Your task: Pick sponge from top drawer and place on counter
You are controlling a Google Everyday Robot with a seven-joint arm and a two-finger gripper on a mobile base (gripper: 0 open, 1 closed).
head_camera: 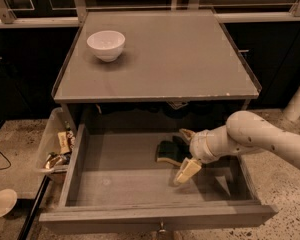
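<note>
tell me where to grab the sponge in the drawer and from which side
Grip the sponge across its narrow sides, coming from its right end: it lies flat on the top drawer floor, and the gripper sits open there, a finger either side.

The scene is dim and warm-toned, lit from above. The table top is the brightest surface, with a pale sheen across its middle, and the bowl throws a soft shadow at its base. The drawer sits in the table's shade, darkest at the back. There the tool, fingers apart around the sponge, casts a dark shadow to its right on the drawer floor. The background is almost black.
</note>
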